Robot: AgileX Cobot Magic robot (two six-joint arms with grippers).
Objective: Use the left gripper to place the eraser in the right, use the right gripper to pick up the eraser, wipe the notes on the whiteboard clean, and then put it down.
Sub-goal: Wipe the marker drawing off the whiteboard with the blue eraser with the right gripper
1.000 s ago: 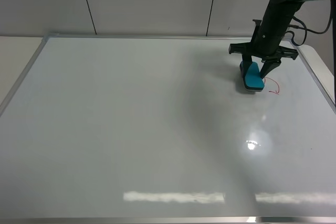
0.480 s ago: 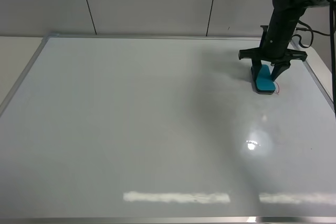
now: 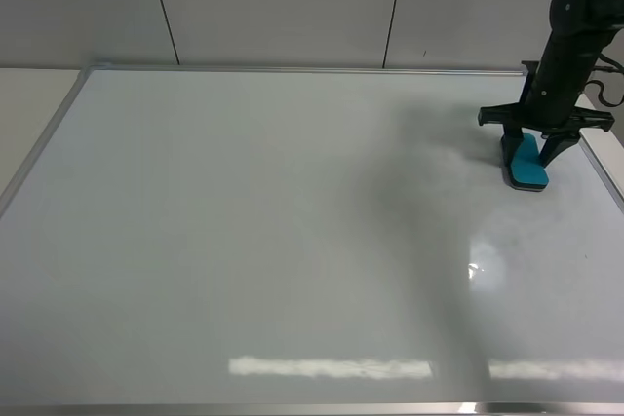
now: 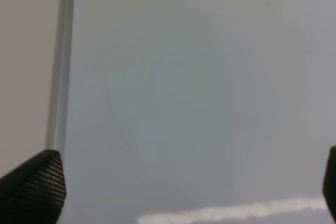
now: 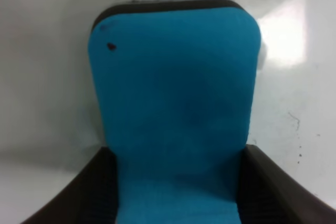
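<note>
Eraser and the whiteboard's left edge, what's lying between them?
Nothing but bare board: the exterior high view shows only glossy whiteboard surface with light reflections between the eraser and the left frame.

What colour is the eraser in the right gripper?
The eraser is teal-blue with a thin dark strip at one edge; clearest in the right wrist view.

Eraser (image 5: 173, 108): teal-blue body, one small dark speck near a corner, thin dark felt edge. Whiteboard (image 3: 244, 241): glossy white, greyish in shade, with bright glare patches; frame (image 3: 292, 69) silver. Right gripper (image 3: 532, 151): black. Left gripper (image 4: 181, 190): black fingers (image 4: 31, 187) with fine woven texture. Wall (image 3: 273, 7): pale grey, dark seams.
</note>
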